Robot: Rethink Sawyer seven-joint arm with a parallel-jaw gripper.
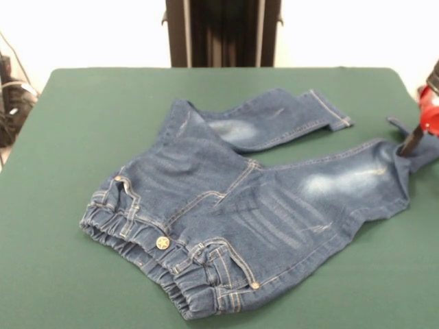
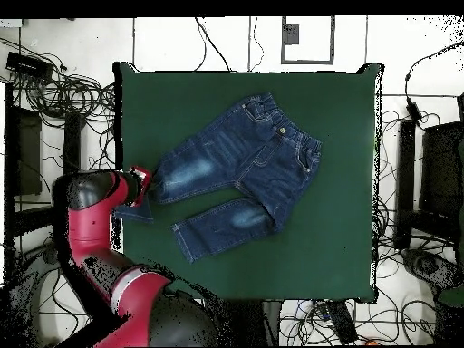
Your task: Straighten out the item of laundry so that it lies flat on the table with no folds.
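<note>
Jeans (image 1: 226, 205) lie spread across the middle of the green table (image 1: 82, 123), and seen from the front, working left to right, the gathered waistband (image 1: 147, 250) sits nearest at the lower left with its brass star button (image 1: 162, 242) showing. One leg (image 1: 274, 120) angles off toward the far side and looks fairly flat, though a crease runs where it meets the seat. The other leg (image 1: 343, 181) stretches right, almost to the table's edge. Below that leg's knee a dark finger of the gripper (image 1: 413, 139) comes down into the bunched, upturned denim. It is pinching the cloth there, but I cannot tell how far the claw is open, since the tip is half buried in fabric. From above, the red arm (image 2: 91, 227) reaches in at the table's side, right at that lower leg, whose cuff hangs slightly past the edge. My guess is that the step in hand is drawing this leg out straight. To do it well, the pull should run along the leg's length, low and gentle, only until the wrinkles around the knee and crotch ease. The cuff should then be laid down back on the table, not dropped curled over the edge, and the waistband should not be dragged along.
</note>
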